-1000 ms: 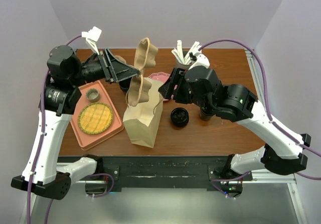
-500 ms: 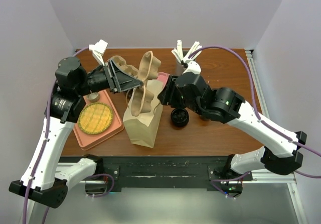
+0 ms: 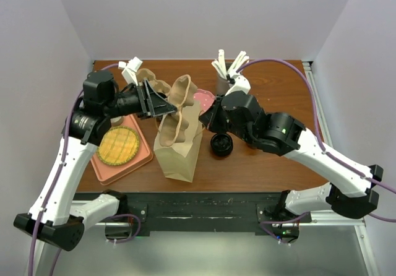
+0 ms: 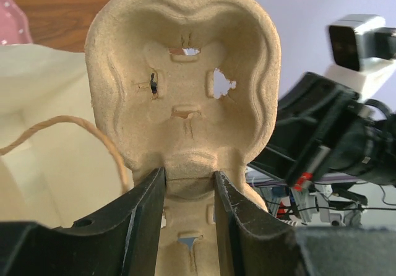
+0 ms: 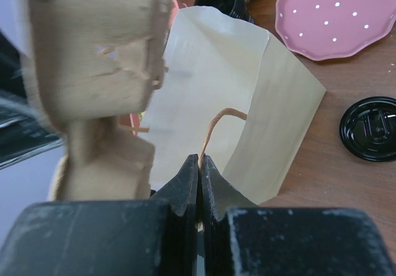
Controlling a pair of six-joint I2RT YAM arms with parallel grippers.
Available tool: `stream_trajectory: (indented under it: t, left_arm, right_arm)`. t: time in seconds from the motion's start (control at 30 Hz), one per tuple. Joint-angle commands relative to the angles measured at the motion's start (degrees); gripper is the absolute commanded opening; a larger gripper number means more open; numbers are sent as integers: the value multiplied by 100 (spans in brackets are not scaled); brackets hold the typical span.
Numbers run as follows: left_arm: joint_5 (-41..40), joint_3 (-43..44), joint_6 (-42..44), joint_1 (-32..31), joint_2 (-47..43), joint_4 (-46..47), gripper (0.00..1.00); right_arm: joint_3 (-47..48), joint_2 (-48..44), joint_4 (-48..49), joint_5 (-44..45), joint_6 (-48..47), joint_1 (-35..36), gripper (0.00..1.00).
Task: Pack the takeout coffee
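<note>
The left gripper point(image 4: 189, 178) clamps the narrow waist of the moulded-pulp cup carrier point(image 4: 185, 72), which rises beyond its fingertips. The right gripper point(image 5: 199, 164) is pinched closed on the twine handle point(image 5: 218, 116) of the paper bag point(image 5: 260, 96), whose open mouth lies just ahead of it.

No writing, brand, number or sign can be read; the tan paper bag point(image 3: 179, 155) and brown moulded-pulp cup carrier point(image 4: 185, 72) show plain surfaces.
</note>
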Motion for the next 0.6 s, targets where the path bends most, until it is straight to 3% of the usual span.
stream_trajectory:
  t: [0.0, 0.27, 0.57]
  left_arm:
    - [-316, 476, 666, -37, 212, -881, 0]
    - [-747, 652, 1009, -159, 485, -1138, 0]
    - [-1643, 828, 1053, -836, 793, -1436, 0]
  right_arm:
    - [-71, -267, 372, 172, -83, 3, 0]
    - [-176, -285, 592, -21, -206, 3, 0]
    - [-519, -417, 847, -127, -171, 3, 0]
